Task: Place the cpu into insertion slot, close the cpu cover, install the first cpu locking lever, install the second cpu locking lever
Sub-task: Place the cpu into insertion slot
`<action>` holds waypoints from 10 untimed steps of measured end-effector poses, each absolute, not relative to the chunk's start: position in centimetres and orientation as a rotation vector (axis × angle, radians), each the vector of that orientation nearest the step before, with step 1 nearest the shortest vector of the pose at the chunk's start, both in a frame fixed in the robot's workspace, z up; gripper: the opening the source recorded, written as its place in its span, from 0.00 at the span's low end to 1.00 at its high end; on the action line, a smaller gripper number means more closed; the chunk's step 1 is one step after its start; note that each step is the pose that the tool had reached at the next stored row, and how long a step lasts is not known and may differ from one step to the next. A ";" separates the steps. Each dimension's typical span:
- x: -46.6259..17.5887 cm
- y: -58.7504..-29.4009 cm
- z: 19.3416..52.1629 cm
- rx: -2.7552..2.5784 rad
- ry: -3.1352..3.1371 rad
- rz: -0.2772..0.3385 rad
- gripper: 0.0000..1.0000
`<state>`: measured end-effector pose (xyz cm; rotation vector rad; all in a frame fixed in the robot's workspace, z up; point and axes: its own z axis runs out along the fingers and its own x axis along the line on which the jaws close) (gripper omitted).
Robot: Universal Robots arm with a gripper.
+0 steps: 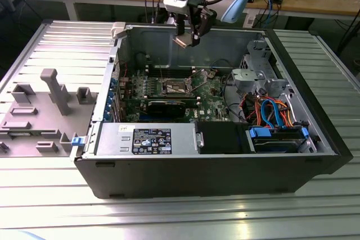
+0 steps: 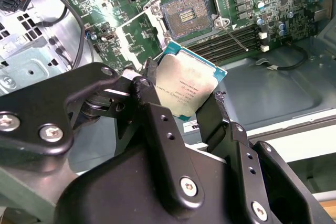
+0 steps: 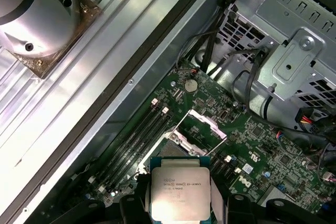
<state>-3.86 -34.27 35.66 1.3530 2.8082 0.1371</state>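
cpu (image 2: 188,83) in grip of the tool (image 2: 184,88)

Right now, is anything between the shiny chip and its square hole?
No, just empty air. In the exterior view the cpu hangs high above the insertion slot, which lies open and uncovered.

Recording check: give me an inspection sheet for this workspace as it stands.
Surface: ribbed metal table, carrying an open computer case.
Job's things: cpu held above the motherboard; insertion slot empty; cpu cover raised open.
Clutter: grey fixture tray at the exterior view's left.
Grippers: gripper shut on the cpu's edges.
Cables: coloured cable bundle inside the case, beside the drive cage.
Surroundings: wooden bench behind, with loose items.
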 end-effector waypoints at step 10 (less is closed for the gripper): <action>-3.9 -34.3 35.7 1.366 2.801 0.137 0.54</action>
